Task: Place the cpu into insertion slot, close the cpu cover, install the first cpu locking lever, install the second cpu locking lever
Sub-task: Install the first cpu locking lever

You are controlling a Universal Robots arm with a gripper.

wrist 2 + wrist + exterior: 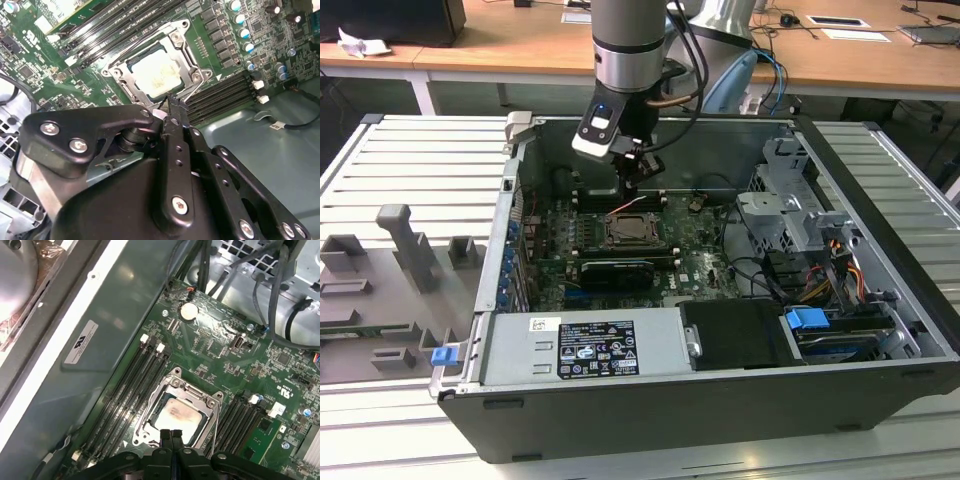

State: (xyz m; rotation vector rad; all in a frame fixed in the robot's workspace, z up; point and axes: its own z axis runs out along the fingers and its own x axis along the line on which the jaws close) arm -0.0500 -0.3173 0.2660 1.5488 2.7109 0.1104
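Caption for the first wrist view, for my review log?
Shut gripper near one edge of the lowered cpu cover, cpu seated beneath, memory slots on both sides.

The cpu (177, 415) sat in the insertion slot (625, 232), with the cpu cover (196, 394) lying flat around its edges. Memory slots (131, 390) ran along both sides. The gripper (631, 192) hung above the slot's far edge. The power supply (585, 345) lay nearer, and the drive cage (790, 200) stood to the exterior view's right.
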